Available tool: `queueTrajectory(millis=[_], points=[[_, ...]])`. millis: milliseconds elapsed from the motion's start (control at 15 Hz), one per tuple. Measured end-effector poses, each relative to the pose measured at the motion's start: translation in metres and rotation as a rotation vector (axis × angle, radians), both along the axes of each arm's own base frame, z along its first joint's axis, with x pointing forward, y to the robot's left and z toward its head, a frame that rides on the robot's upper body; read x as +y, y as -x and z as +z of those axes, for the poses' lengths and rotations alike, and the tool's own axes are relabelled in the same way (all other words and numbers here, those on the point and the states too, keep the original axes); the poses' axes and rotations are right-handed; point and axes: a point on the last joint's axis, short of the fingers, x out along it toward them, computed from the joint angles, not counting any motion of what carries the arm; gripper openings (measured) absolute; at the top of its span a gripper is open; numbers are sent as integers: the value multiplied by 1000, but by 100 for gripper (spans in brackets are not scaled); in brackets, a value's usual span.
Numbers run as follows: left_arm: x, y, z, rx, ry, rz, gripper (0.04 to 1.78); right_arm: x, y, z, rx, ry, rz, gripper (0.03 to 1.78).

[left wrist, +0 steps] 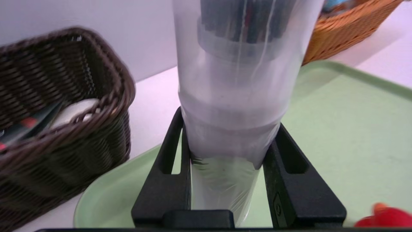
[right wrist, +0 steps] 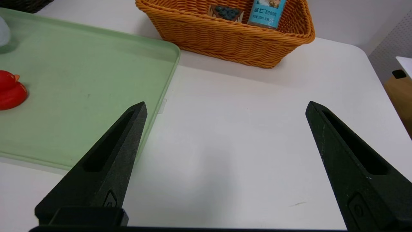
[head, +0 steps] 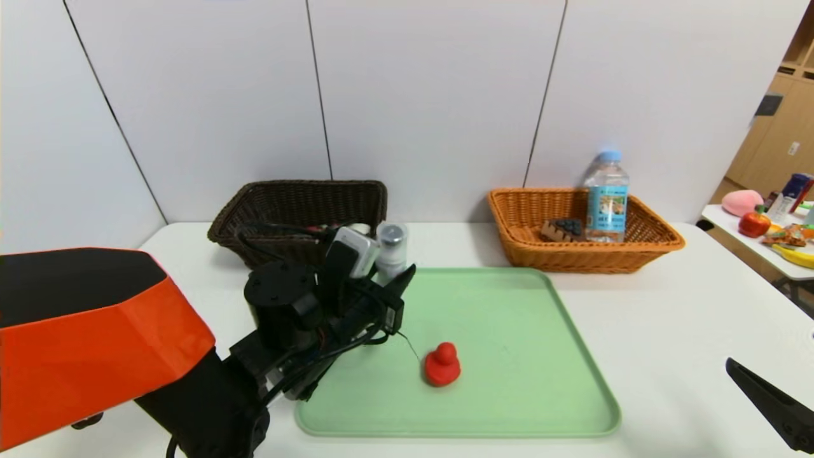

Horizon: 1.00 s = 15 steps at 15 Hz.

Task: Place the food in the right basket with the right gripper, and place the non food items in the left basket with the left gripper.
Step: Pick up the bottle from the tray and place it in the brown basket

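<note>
Left gripper (left wrist: 225,167): its 2 black fingers (left wrist: 167,180) are closed on the lower body of the spray bottle (left wrist: 231,96), which stands upright between them, silver cap up.
Spray bottle: held at the tray's (head: 540,356) far-left corner; whether its base touches the tray cannot be told.
Left basket (head: 299,210): dark brown, just beyond and to the left of the left fingers; a white rounded item (left wrist: 75,109) and a dark item with red marks lie inside.
Red duck (head: 442,364): on the green tray, near the left fingers, on their right.
Right gripper (right wrist: 225,167): fingers (right wrist: 106,167) spread wide, holding nothing, over bare tabletop (right wrist: 241,129) beside the tray's right edge.
Right basket (head: 655,245): orange, well beyond the right fingers.
Water bottle (head: 607,197): upright inside the right basket.
Cake slice (head: 563,230): in the same basket, just left of the bottle.
</note>
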Motion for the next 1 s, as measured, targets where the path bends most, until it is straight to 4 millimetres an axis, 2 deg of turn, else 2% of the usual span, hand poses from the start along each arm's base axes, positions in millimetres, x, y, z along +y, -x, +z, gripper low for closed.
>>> queueTrajectory(millis=[133, 333, 467, 600, 800, 1000], points=[[-3, 5, 22, -87, 9, -11, 63, 0, 1, -2, 3, 0, 0, 170], [1, 6, 65, -183, 41, 3, 63, 0, 2, -4, 9, 3, 0, 170], [20, -8, 91, -201, 51, 70, 63, 0, 3, -5, 9, 3, 0, 170], [52, -31, 107, -188, 49, 168, 63, 0, 3, -5, 7, 3, 0, 170], [91, -64, 112, -123, 16, 238, 63, -1, 4, -5, 2, 4, 2, 170], [103, -90, 101, -96, -10, 273, 63, -1, 6, -4, -8, 2, 1, 170]])
